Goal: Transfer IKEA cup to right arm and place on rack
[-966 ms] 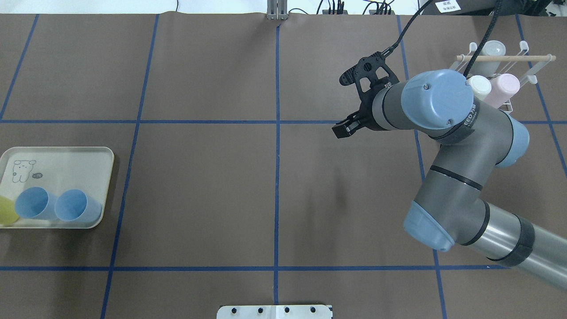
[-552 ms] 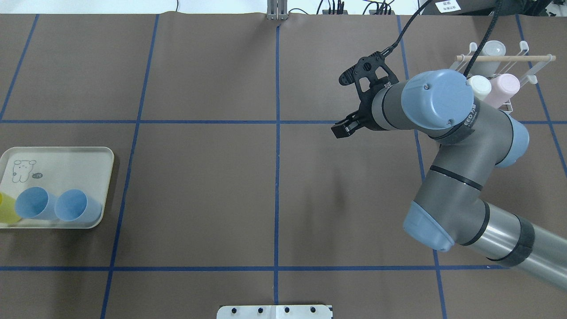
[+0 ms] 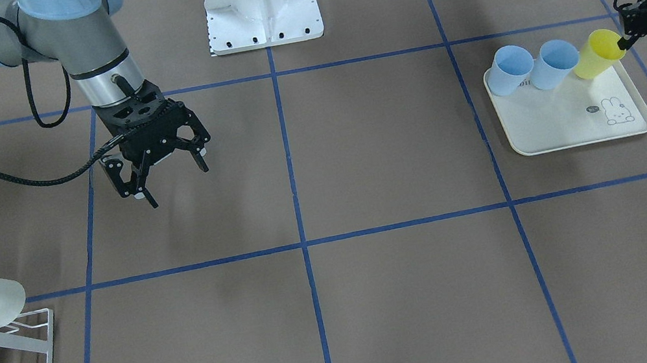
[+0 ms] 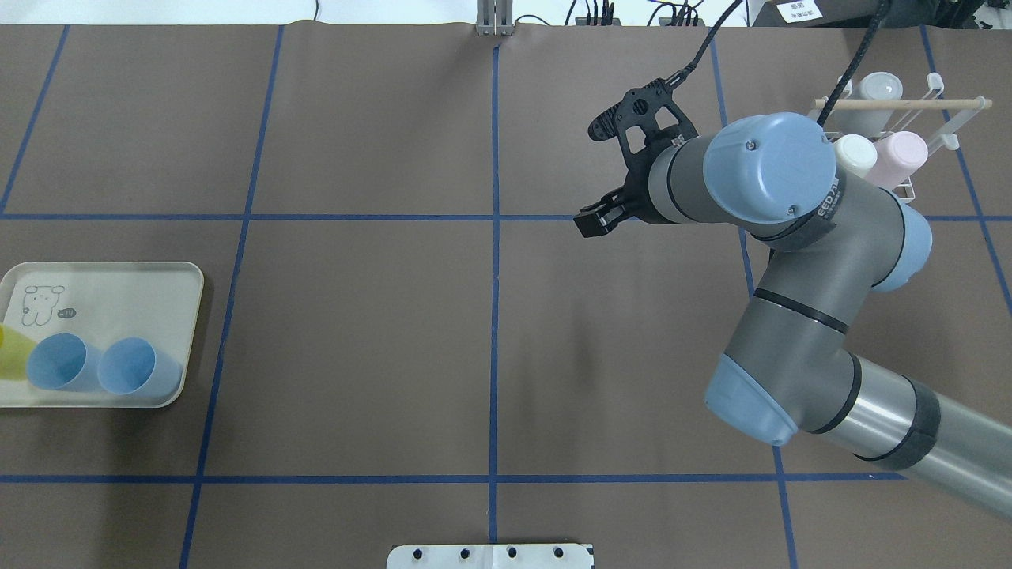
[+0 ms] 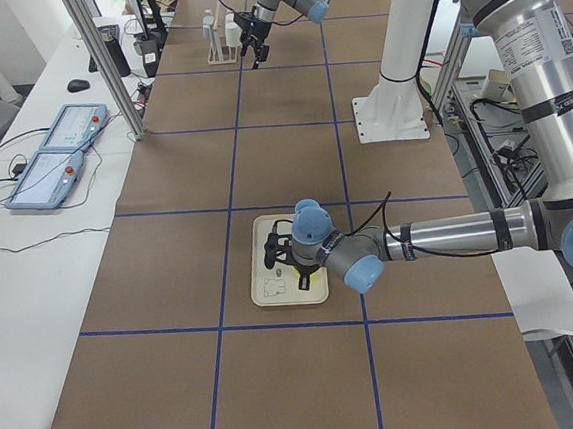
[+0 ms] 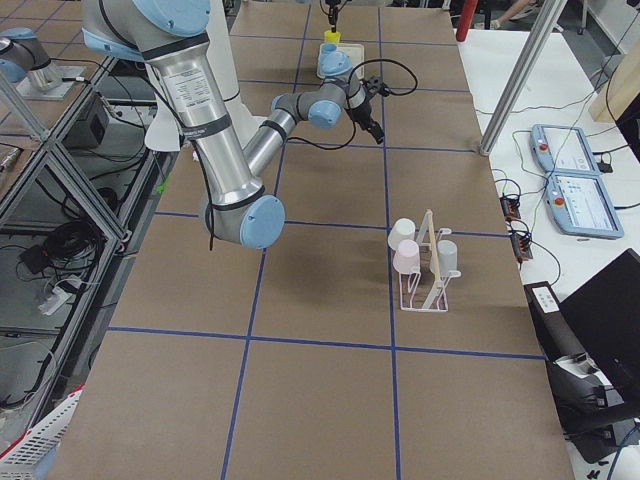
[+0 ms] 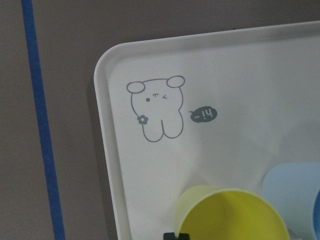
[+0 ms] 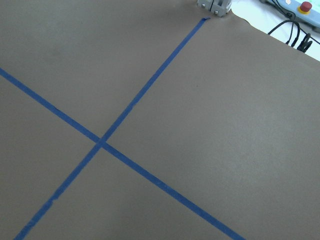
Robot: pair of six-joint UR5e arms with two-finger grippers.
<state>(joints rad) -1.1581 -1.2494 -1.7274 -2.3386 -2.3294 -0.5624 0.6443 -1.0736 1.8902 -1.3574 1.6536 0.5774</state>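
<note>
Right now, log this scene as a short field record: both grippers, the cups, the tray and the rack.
Left gripper: shut on the rim of the yellow cup, which tilts over the tray
Right gripper: open, empty, over the table
Tray: two blue cups upright beside the yellow one
Rack: white cup, pink cup and grey cup on it
Handover: not yet begun
</note>
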